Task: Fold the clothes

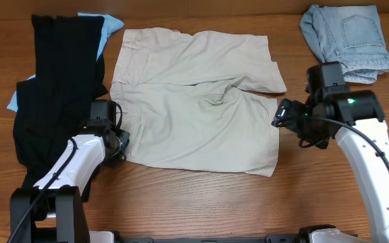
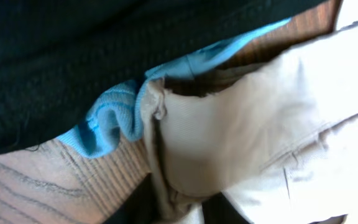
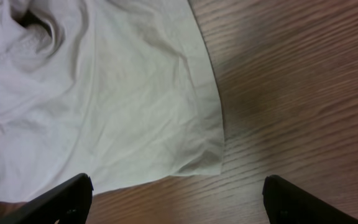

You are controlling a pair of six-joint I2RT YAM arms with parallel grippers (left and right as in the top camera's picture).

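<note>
We record one pair of khaki shorts, flat at mid-tabletop, long axis left-right: waistband left, legs pointing right. The left gripper has jaws pinching the waistband corner. The right gripper has jaws spread above the leg hem.

- Your khaki shorts are matt woven cloth, smooth-faced and softly creased, with stitched seams along the waistband.
- The black garment is matt, dark cloth with a fine, slightly rough texture.
- The light blue garment looks like a soft knit, a little fuzzy at its rolled edge.
- The denim shorts are pale, washed denim, coarse, with visible stitching.
- Your table is brown wood grain with a low sheen.
- The left arm and right arm wear glossy white plastic shells.
- The right gripper has matt black fingers, plastic by the look.
</note>
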